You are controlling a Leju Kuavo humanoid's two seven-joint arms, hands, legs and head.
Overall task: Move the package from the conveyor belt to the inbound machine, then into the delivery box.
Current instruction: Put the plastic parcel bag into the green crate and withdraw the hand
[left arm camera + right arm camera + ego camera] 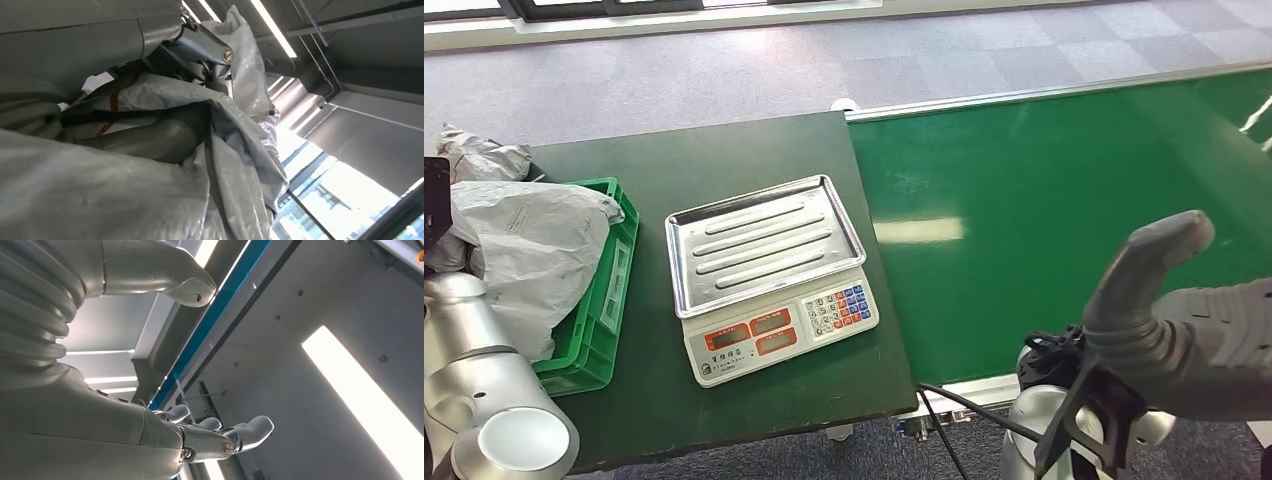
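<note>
While the grey package (pixel 529 255) lies over the green delivery box (pixel 604 300) at the left of the head view, spilling past its rim, the left hand (pixel 200 55) is wrapped in the plastic; the left wrist view shows the film bunched around its fingers, so it seems to be gripping the bag. The scale (pixel 769 275) in the middle of the dark tabletop (pixel 724 150) is bare, and so is the conveyor belt (pixel 1044 210) on the right. The right hand (pixel 1159 300), at lower right, is spread and holds nothing. To finish well, I judge the left hand should lower the bag until it sits inside the box walls, then let go without dragging the film.
</note>
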